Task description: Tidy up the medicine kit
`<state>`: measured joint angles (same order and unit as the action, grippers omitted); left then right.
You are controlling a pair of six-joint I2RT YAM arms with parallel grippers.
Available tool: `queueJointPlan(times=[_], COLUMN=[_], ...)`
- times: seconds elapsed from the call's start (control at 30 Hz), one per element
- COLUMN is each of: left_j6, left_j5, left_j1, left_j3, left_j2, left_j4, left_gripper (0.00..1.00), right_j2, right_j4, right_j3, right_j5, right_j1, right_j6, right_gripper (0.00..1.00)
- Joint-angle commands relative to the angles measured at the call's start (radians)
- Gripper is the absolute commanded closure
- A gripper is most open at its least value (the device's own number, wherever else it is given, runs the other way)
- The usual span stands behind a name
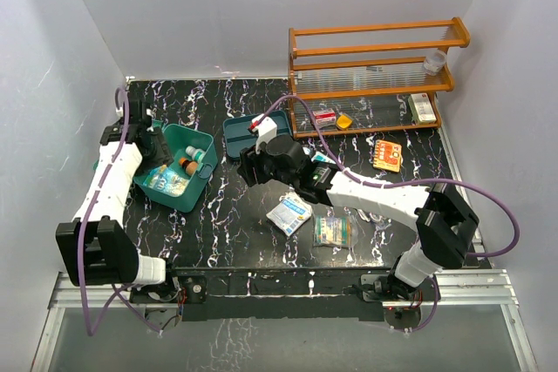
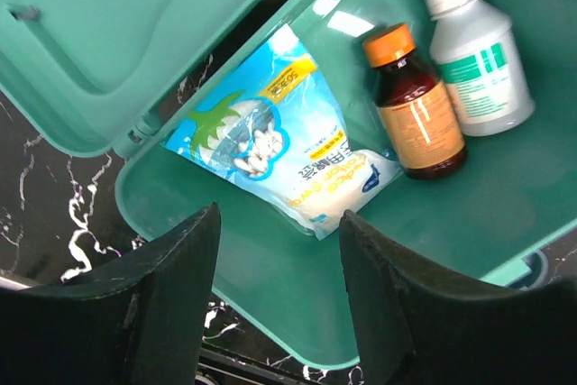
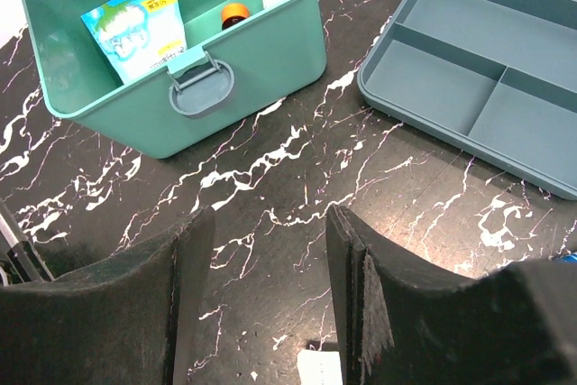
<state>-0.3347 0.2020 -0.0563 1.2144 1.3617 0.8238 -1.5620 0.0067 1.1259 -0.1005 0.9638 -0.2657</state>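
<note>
I log the medicine kit [image 1: 193, 191], left of centre in the top view, lid open, holding a blue-white pouch [image 2: 270, 142], an orange-capped brown bottle [image 2: 416, 114] and a white bottle [image 2: 478, 56], with the left hand [image 2: 279, 223] wide above it and the right hand [image 3: 268, 214] wide over the tabletop [image 3: 270, 160] near the divided tray [image 3: 433, 78].

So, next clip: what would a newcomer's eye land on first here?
The open teal medicine kit at the table's left stands out first, holding a blue-and-white pouch, an amber bottle with an orange cap and a white bottle. Next comes the orange wooden rack at the back right. Then there is the blue-teal divided tray lying beside the kit.
</note>
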Motion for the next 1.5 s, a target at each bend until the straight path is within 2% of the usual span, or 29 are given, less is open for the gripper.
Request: queueJointPlan(times=[0.0, 0.17, 0.4, 0.53, 0.97, 1.17, 1.47], left_j6=[-0.057, -0.113, -0.206, -0.245, -0.3, -0.28, -0.215], left_j5=[0.008, 0.019, 0.142, 0.171, 0.124, 0.1, 0.017], left_j1=[-0.002, 0.014, 0.045, 0.062, 0.07, 0.07, 0.075], left_j3=[-0.071, -0.118, -0.155, -0.161, -0.2, -0.179, -0.072], left_j2=[0.022, 0.062, 0.16, 0.194, 0.286, 0.252, 0.127], left_j4=[-0.038, -0.093, -0.144, -0.175, -0.204, -0.207, -0.178], left_gripper=[0.48, 0.51, 0.6, 0.61, 0.62, 0.61, 0.54], right_j2=[0.039, 0.04, 0.033, 0.037, 0.056, 0.067, 0.083], right_j4=[0.067, 0.07, 0.073, 0.073, 0.074, 0.075, 0.08], right_j3=[-0.012, -0.019, -0.024, -0.032, -0.051, -0.055, -0.066], right_j5=[0.0, -0.004, -0.007, -0.01, -0.023, -0.031, -0.056], right_j1=[-0.008, -0.014, -0.019, -0.024, -0.033, -0.036, -0.039], right_j6=[-0.009, -0.013, -0.017, -0.017, -0.018, -0.018, -0.041], right_gripper=[0.5, 0.51, 0.51, 0.51, 0.51, 0.51, 0.51])
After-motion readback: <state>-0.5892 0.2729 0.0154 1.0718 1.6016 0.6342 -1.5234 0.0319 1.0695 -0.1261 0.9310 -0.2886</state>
